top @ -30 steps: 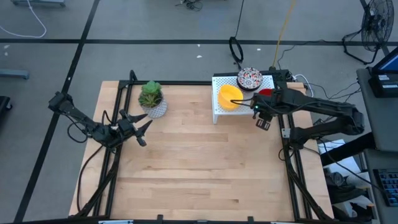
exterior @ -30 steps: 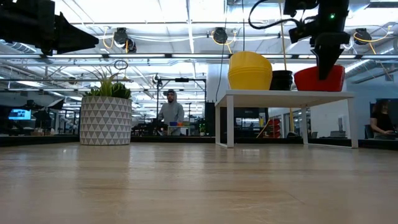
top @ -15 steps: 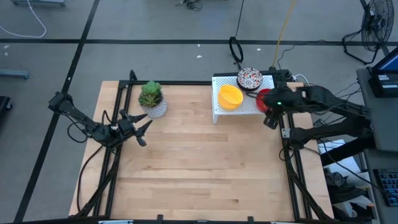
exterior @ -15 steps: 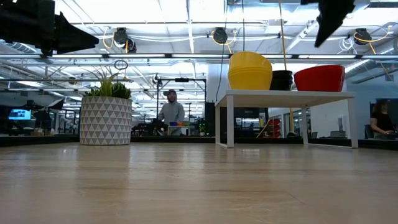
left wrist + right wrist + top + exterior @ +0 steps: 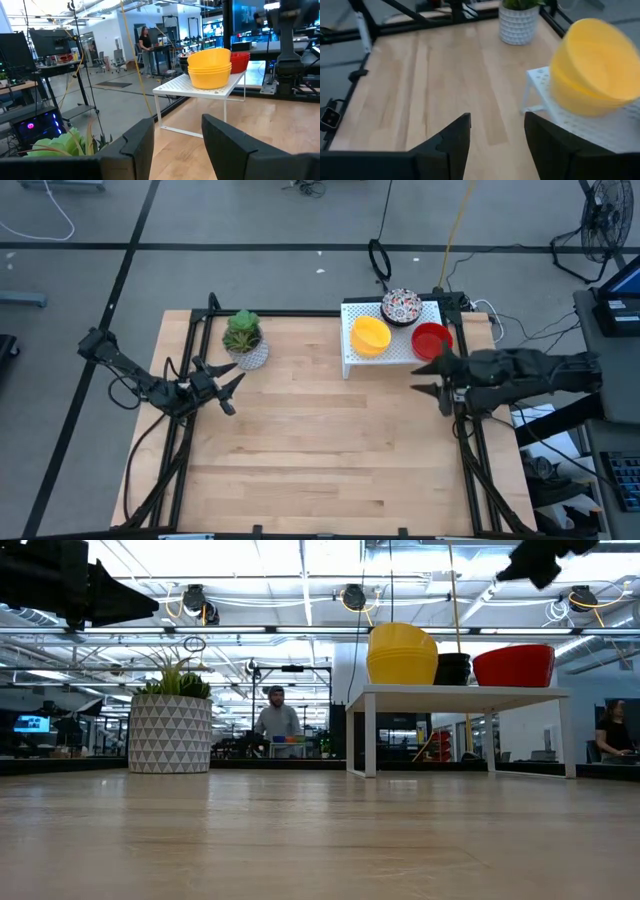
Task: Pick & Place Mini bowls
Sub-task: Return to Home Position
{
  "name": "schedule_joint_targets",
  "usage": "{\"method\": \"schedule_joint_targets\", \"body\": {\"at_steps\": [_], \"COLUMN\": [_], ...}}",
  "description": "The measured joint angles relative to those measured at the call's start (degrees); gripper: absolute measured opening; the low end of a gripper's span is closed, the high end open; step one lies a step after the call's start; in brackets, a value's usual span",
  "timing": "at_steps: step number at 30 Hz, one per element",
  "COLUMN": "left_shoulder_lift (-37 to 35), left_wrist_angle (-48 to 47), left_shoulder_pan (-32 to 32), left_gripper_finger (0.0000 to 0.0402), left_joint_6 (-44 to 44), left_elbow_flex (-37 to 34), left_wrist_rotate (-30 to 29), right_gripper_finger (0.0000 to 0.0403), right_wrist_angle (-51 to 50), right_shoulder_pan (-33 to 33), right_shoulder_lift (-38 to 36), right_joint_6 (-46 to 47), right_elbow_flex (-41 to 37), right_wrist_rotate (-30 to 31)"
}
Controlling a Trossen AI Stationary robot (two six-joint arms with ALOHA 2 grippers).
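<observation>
**Mini bowls gathered on the shelf, both claws empty.**

The pale wooden worktop (image 5: 320,440) carries a white perforated shelf (image 5: 395,350) just beyond the right claw (image 5: 422,376), which hangs released with nothing between its spread fingers. The left claw (image 5: 232,390), likewise released, waits well apart. The shelf keeps the bowls grouped. The plain red bowls (image 5: 431,338) sit nearest the right claw, the stacked plain yellow bowls (image 5: 371,335) farther off, and the speckled white bowl (image 5: 401,306) beyond both. Each sits mouth up. Being round, its only axis runs vertically.
</observation>
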Motion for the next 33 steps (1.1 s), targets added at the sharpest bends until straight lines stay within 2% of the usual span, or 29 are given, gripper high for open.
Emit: {"method": "schedule_joint_targets", "body": {"at_steps": [8,18,23,33], "left_shoulder_lift": [0.0,0.0,0.0,0.0], "left_wrist_angle": [0.0,0.0,0.0,0.0], "left_shoulder_pan": [0.0,0.0,0.0,0.0], "left_gripper_finger": [0.0170,0.0170,0.0170,0.0170], "left_joint_6": [0.1,0.1,0.1,0.1], "left_elbow_flex": [0.0,0.0,0.0,0.0], "left_wrist_rotate": [0.0,0.0,0.0,0.0], "right_gripper_finger": [0.0173,0.0173,0.0172,0.0171], "right_wrist_angle": [20.3,42.4,52.2,58.9], "right_shoulder_pan": [2.3,2.3,2.3,2.3], "right_shoulder_lift": [-10.6,-17.1,-18.2,-18.5], "right_joint_6": [-1.6,-4.1,-5.4,-6.2], "right_elbow_flex": [-21.0,-37.9,-44.0,-49.6], "right_wrist_rotate": [0.2,0.1,0.1,0.1]}}
